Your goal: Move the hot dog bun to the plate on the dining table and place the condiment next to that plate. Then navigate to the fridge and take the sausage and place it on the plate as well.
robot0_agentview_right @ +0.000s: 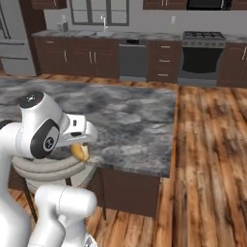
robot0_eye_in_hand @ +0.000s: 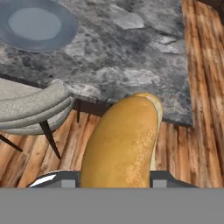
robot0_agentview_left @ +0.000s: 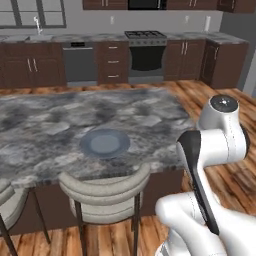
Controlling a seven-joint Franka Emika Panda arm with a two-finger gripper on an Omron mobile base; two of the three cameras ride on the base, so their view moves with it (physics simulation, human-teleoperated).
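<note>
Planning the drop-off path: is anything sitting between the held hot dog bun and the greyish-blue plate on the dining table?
Nothing visible blocks it. The gripper holds the hot dog bun just off the dining table edge; bare marbled top lies between it and the plate. A chair back sits below the table edge, beside the path.

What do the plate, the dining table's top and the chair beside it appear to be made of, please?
The plate: probably glazed ceramic, a smooth greyish-blue surface with a soft sheen.
The dining table: its top looks like polished marbled stone, mottled grey veining throughout; its base looks like dark brown wood.
The chair: the curved back seems padded fabric or leather, pale beige with ribbed seams, on thin dark legs, perhaps metal.
</note>
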